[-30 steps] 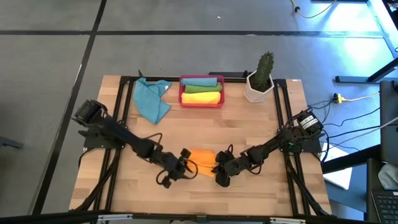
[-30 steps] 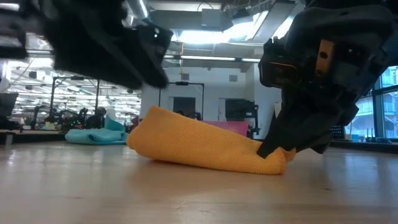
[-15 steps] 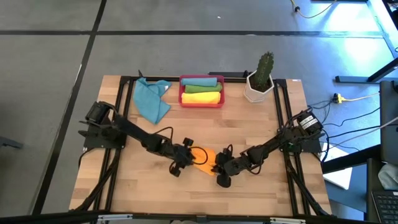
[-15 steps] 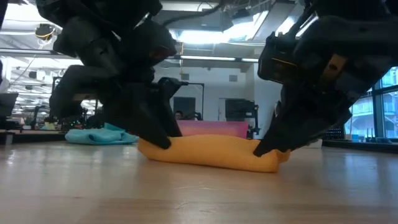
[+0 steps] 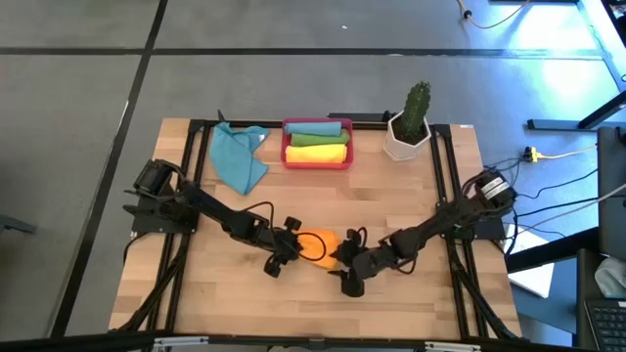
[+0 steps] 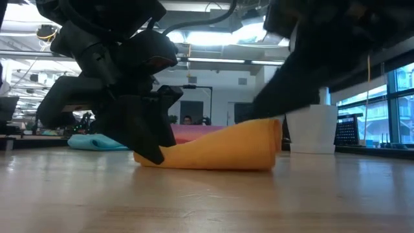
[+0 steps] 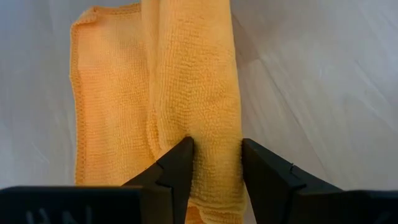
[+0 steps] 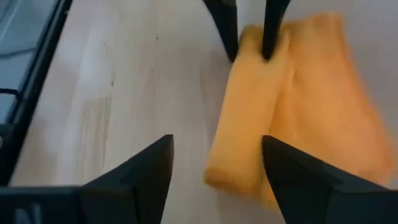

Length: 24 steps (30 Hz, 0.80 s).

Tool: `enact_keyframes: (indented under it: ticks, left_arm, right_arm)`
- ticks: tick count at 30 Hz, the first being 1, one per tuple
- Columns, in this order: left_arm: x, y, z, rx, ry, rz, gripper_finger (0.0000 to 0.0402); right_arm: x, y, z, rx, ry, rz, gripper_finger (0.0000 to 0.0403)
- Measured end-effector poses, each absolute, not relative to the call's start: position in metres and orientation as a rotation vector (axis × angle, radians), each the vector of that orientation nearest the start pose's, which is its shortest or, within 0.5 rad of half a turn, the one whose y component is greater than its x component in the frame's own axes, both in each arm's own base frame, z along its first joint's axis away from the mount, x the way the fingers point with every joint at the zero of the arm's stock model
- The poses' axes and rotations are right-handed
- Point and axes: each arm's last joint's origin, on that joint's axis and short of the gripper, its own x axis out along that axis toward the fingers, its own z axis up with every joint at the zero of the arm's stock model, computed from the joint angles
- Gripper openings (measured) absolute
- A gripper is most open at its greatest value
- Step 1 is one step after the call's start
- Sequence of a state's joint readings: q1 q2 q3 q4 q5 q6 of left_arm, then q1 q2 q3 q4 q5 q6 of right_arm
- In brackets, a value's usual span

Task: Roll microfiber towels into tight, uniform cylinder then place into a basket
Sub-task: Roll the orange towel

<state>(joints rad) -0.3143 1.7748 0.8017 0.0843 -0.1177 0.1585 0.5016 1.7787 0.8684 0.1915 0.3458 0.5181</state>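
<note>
- Towel (image 7: pixel 186 93), orange, partly rolled, lies on the table (image 5: pixel 411 196) between the two pincers.
- Left pincer (image 7: pixel 216 163) is clenched on one end of the roll; fingers (image 7: pixel 176 165) press the cloth from both sides.
- Right pincer (image 8: pixel 214 171) stands released, jaws spread, just beside the roll's other end, not touching it.
- Basket (image 5: pixel 317 159), red, well beyond both pincers, holds a green and a yellow roll.
- Teal towel (image 5: pixel 239 156) lies loose beside the basket.
</note>
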Motion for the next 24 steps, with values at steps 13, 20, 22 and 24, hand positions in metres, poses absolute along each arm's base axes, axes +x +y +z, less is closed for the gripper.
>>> enact_keyframes:
  ticks: [13, 20, 22, 24]
  left_arm:
    - [0.308, -0.092, 0.118, 0.309, 0.867, -0.236, 0.0126]
    - [0.308, -0.092, 0.118, 0.295, 0.870, -0.228, 0.0126]
    - [0.308, -0.092, 0.118, 0.289, 0.871, -0.225, 0.0126]
    - [0.308, -0.092, 0.118, 0.289, 0.871, -0.225, 0.0126]
  right_arm:
    - [0.305, 0.204, 0.128, -0.337, 0.636, -0.012, 0.0228]
    - [0.314, 0.211, 0.111, -0.555, 0.696, -0.170, 0.0228]
    - [0.317, 0.212, 0.113, -0.581, 0.703, -0.198, 0.0228]
    - [0.320, 0.214, 0.117, -0.591, 0.707, -0.209, 0.0228]
